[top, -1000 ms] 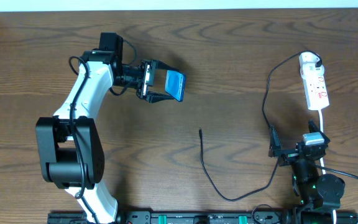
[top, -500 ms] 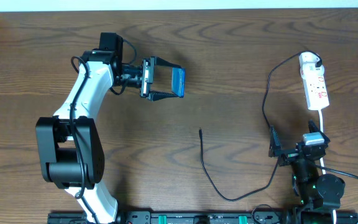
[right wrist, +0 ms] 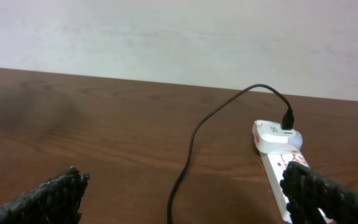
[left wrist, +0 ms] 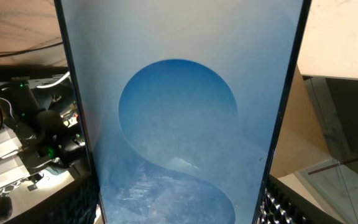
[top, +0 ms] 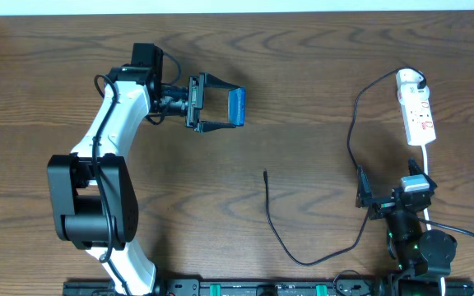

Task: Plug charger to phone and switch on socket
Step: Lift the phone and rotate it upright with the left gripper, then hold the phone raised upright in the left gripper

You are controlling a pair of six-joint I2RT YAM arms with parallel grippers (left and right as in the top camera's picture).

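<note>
Phone (top: 235, 107), blue screen lit, is pinched by its two long edges in the left hand (top: 230, 107), at the far left-centre of the desk (top: 319, 66) and apparently lifted clear of the wood. Over the last second the wrist has rolled. The screen, which faced up at a slant toward the overhead camera, now shows nearly edge-on, and the phone has shifted slightly toward the far side. The fingers' spread looks unchanged, so the grip seems secure. I read the turn as presenting the phone's port end for the plug, though no view shows the port itself.

Nearer and to the right, well apart from the phone, the charger's plug tip (top: 265, 173) lies loose on the desk. Its thin black cable (top: 271, 215) loops toward the near edge, then climbs the right side to the white adapter (top: 410, 80), which is seated in the far end of the socket (top: 418, 111). The right hand (top: 389, 191) rests just near of the socket, spread wide and holding nothing. Plugging in and switching on both remain to be done.
</note>
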